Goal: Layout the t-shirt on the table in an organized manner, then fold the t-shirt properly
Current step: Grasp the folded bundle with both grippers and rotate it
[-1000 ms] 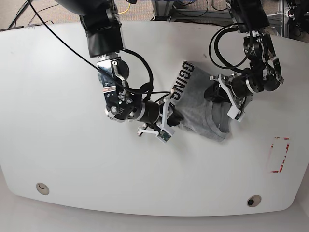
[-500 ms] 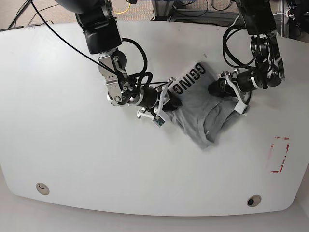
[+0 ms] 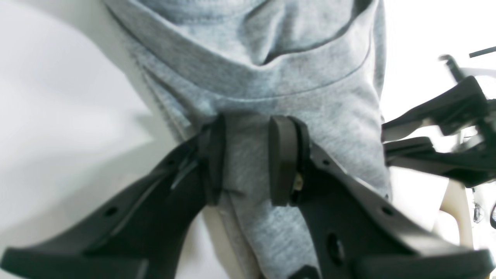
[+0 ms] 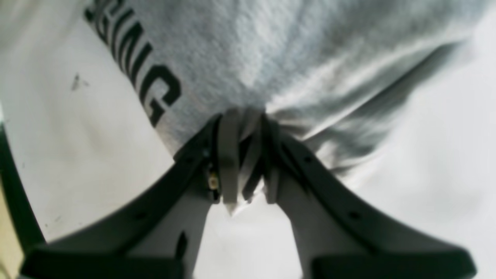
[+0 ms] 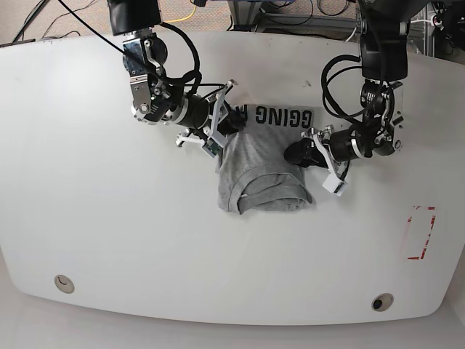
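**Shirt pulled wider between my two grippers, lettering now level**

My right gripper (image 5: 234, 120) was pinching one gathered edge of the t-shirt (image 5: 265, 163), right next to the dark lettering (image 5: 282, 116); the right wrist view showed its pads pressed together on a bunch of grey cloth. My left gripper (image 5: 294, 154) was open over the shirt near the opposite edge, the fabric lying flat beneath its parted pads (image 3: 281, 159). The shirt lay on the table (image 5: 87, 218) a little toward the far edge and slightly right of the middle, well apart from the red-taped mark (image 5: 420, 233) near the right edge.

A second earlier the shirt had hung as a slanted, bunched diamond between my arms, the lettering running diagonally. Half a second on I had drawn it longer but still tilted. By this moment my right arm had moved toward the far left and my left arm had dropped nearer, so the printed band sat almost parallel to the far edge and the body hung below it in a squarer shape.

I judged this as progress on laying it out, though the lower hem (image 5: 269, 200) was still rolled up and the sleeves were not spread.
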Tool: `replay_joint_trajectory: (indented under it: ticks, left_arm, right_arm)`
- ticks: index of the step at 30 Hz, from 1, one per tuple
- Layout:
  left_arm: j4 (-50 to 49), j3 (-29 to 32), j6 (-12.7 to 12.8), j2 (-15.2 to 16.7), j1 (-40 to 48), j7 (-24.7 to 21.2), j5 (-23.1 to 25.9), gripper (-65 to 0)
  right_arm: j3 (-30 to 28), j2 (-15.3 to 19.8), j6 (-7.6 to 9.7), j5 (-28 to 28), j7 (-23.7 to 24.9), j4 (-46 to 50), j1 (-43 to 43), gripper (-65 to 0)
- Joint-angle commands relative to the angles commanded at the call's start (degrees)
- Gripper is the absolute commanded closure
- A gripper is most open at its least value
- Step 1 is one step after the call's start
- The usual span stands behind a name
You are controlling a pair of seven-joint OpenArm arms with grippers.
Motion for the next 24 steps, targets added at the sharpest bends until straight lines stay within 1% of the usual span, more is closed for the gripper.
replay_joint_trajectory:
  ticks: [2,5,7,9,10,11,12,14,15,18,21,23,24]
  left_arm:
    - [3.5,-1.1,0.0,0.0,1.1,1.0,-0.8,-17.8]
    - [9.2,-2.5,0.0,-0.1,1.8,1.1,-0.4,-17.9]
    - [14.2,-3.3,0.0,-0.9,2.4,0.4,1.4,-17.9]
    - [17.2,-3.0,0.0,-1.1,2.5,-0.5,3.3,-17.9]
    - [19.4,-2.9,1.8,-1.0,2.6,-1.5,5.4,-17.9]
    - [20.0,-2.9,2.7,-0.9,2.6,-1.9,6.2,-17.9]
    - [21.4,-2.4,4.4,-0.5,2.7,-3.1,7.7,-17.9]
    - [23.0,-0.4,7.3,2.3,2.7,-5.6,10.9,-17.9]
    - [23.3,0.8,8.8,3.6,2.7,-7.8,13.0,-17.9]
    - [23.3,3.4,11.5,6.9,2.7,-13.2,17.7,-17.9]
    - [23.0,6.6,14.6,11.3,3.3,-19.1,22.9,-17.9]
    - [22.0,9.5,17.6,15.1,4.5,-24.2,28.0,-17.9]
    - [21.5,10.4,18.4,16.3,4.7,-25.5,29.2,-17.9]
  right_arm:
    - [0.0,-0.1,0.00,-0.4,-1.6,2.6,0.4,-9.4]
    - [0.0,0.1,0.00,-0.4,-3.4,5.5,2.4,-9.4]
    - [0.0,0.3,0.00,-0.4,-4.2,6.4,3.6,-9.4]
    - [0.0,0.4,0.00,-0.4,-4.4,6.5,4.5,-9.4]
    - [0.1,1.7,0.00,-0.5,-4.4,6.7,5.5,-9.4]
    - [0.1,2.3,0.00,-0.5,-4.4,6.7,5.7,-9.4]
    - [0.1,3.3,0.00,-0.5,-4.4,6.7,6.2,-9.4]
    - [0.1,5.6,0.00,-0.5,-4.4,6.7,7.0,-9.4]
    - [0.1,6.9,0.00,-0.5,-4.4,6.7,7.4,-9.4]
    - [0.6,10.0,0.00,-0.5,-4.4,6.7,8.0,-9.4]
    - [3.3,12.0,0.00,-0.4,-4.5,7.2,8.0,-9.4]
    - [6.3,13.7,0.00,-0.4,-4.5,7.6,7.7,-9.5]
    - [7.3,14.2,0.00,-0.4,-4.6,7.6,7.7,-9.5]
